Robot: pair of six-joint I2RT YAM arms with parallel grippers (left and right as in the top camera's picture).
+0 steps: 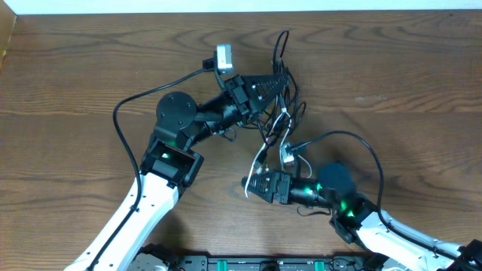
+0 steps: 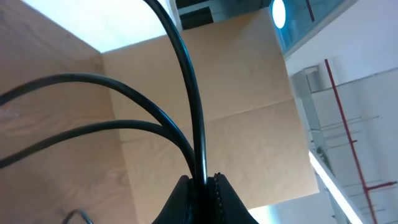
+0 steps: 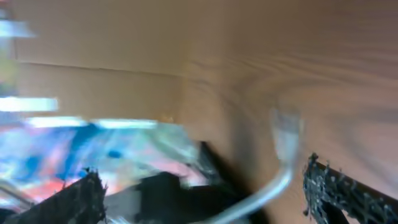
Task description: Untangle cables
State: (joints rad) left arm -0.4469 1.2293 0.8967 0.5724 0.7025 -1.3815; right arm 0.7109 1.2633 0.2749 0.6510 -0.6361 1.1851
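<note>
A tangle of thin black cables [image 1: 285,94] hangs in the air above the table, one loop sticking up toward the far edge. My left gripper [image 1: 279,81] is shut on this bundle. In the left wrist view, black cables [image 2: 186,81] fan out from the closed jaws of that gripper [image 2: 202,180]. A white cable [image 1: 265,150] runs from the tangle down toward my right gripper [image 1: 251,183]. In the blurred right wrist view, the right gripper [image 3: 205,190] is open with its fingers wide apart. The white cable [image 3: 280,183] and its plug [image 3: 285,127] pass loosely between them.
The wooden table [image 1: 407,68] stretches to both sides. Thick black arm cords [image 1: 365,147] arc beside the left arm [image 1: 120,113] and over the right arm. A black rail [image 1: 263,263] runs along the front edge.
</note>
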